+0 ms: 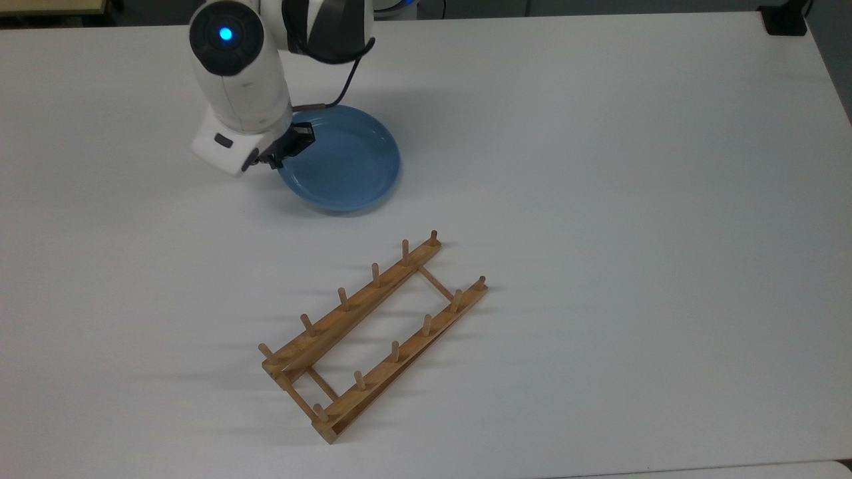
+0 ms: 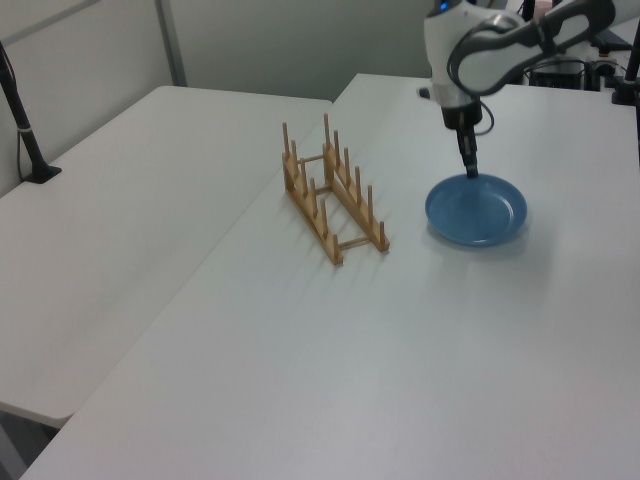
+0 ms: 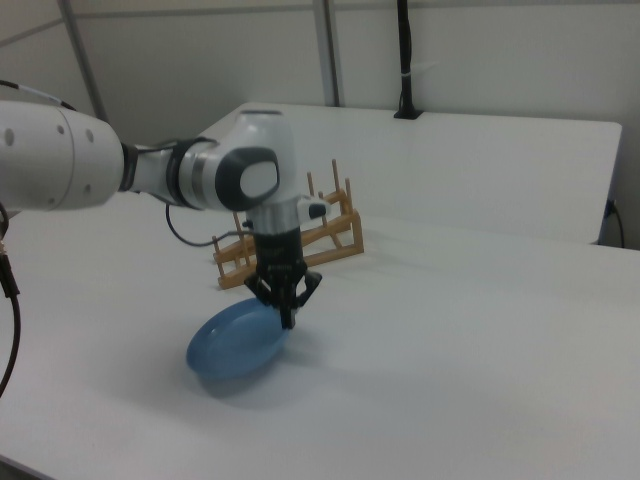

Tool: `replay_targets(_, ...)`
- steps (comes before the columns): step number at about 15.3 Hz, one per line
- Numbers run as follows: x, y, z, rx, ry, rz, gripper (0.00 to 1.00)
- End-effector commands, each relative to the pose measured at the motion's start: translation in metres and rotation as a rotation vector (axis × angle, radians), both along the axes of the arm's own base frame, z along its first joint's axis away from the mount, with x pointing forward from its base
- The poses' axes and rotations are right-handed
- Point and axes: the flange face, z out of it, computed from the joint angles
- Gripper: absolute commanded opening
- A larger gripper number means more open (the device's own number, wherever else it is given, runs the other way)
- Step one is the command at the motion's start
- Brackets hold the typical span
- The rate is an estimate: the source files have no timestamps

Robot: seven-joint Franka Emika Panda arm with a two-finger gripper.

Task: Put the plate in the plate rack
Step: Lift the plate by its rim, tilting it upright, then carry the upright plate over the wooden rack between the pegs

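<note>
The light-blue plate (image 1: 343, 163) (image 2: 478, 210) (image 3: 232, 343) hangs tilted just above the white table, with its shadow under it. My gripper (image 1: 283, 152) (image 2: 471, 173) (image 3: 287, 318) points down and is shut on the plate's rim: on the top view's left side and at the right view's upper right edge. The wooden plate rack (image 1: 359, 301) (image 2: 312, 218) (image 3: 300, 243) lies flat on the table with its pegs upright. It sits nearer the front edge in the top view and to the plate's left in the left view, apart from the plate.
A second white table (image 2: 120, 200) adjoins at the left view's left, with a black post (image 2: 25, 130) (image 3: 405, 60) standing on it. A black base (image 1: 785, 20) sits at the top view's far right corner. A cable loops off the arm above the plate.
</note>
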Motion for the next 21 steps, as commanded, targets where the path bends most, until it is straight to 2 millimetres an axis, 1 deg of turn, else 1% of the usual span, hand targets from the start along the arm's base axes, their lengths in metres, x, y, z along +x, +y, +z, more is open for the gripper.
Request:
replay_targets(1, 0.001, -0.001, 0.051, -0.018, -0.036, -0.015, 0.00)
replay_targets(3, 0.000, -0.001, 0.060, -0.021, -0.047, -0.015, 0.00)
replay_targets(4, -0.001, -0.001, 0.067, -0.021, -0.059, -0.014, 0.00)
replay_targets(5, -0.003, 0.000, 0.080, -0.024, -0.078, -0.011, 0.00)
replay_targets(6, -0.005, 0.000, 0.097, -0.024, -0.107, -0.009, 0.00)
replay_targets(7, -0.003, 0.001, 0.120, -0.030, -0.150, -0.013, 0.00)
replay_targets(8, 0.004, 0.005, 0.143, -0.035, -0.201, -0.018, 0.00)
replay_targets(10, 0.014, 0.006, 0.179, -0.045, -0.291, -0.077, 0.00)
replay_targets(11, 0.016, 0.005, 0.188, -0.054, -0.318, -0.110, 0.00)
replay_targets(12, 0.021, 0.009, 0.199, -0.064, -0.375, -0.137, 0.00)
replay_targets(13, 0.028, 0.019, 0.207, -0.065, -0.446, -0.145, 0.00)
replay_targets(14, 0.035, 0.034, 0.212, -0.066, -0.515, -0.158, 0.00)
replay_targets(15, 0.041, 0.040, 0.213, -0.092, -0.572, -0.180, 0.00)
replay_targets(16, 0.045, 0.040, 0.215, -0.134, -0.621, -0.205, 0.00)
replay_targets(17, 0.052, 0.042, 0.210, -0.167, -0.656, -0.229, 0.00)
replay_targets(19, 0.064, 0.066, 0.204, -0.190, -0.737, -0.236, 0.00)
replay_targets(20, 0.069, 0.070, 0.199, -0.207, -0.768, -0.247, 0.00)
replay_targets(21, 0.071, 0.072, 0.199, -0.229, -0.799, -0.266, 0.00)
